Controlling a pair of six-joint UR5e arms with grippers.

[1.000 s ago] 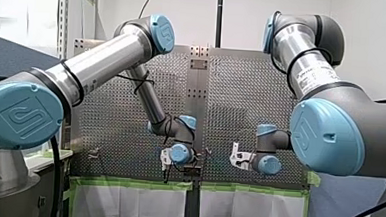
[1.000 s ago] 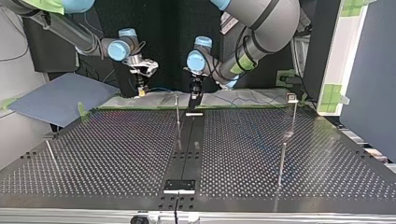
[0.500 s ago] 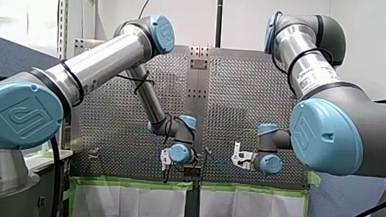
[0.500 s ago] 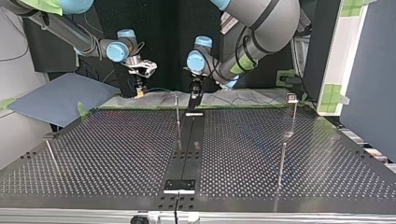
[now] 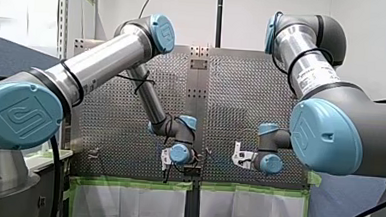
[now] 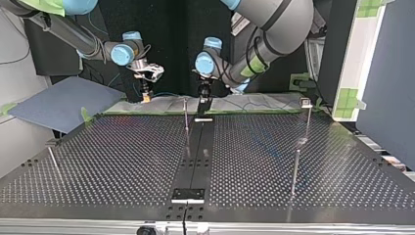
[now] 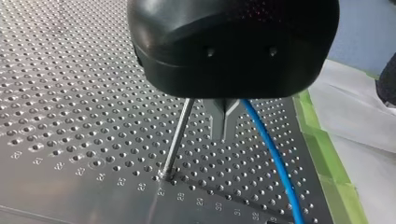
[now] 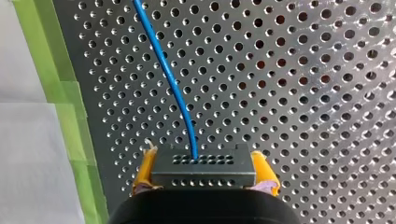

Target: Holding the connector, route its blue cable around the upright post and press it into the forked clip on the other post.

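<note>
At the top view's left, my right gripper (image 6: 146,95) hangs over the far edge of the perforated tabletop (image 6: 122,161). Its yellow-padded fingers (image 8: 145,169) are clamped on both ends of the dark connector (image 8: 203,170), and the blue cable (image 8: 173,84) leads away from the connector's face. Near the middle of that edge the upright post (image 6: 186,117) stands just beside my left gripper (image 6: 202,105), whose metal fingers (image 7: 215,116) are pressed together with the cable running close beside them, though I cannot tell whether they pinch it. At the far right stands the other post (image 6: 307,122) with its clip (image 6: 306,102) on top, well apart from both grippers.
</note>
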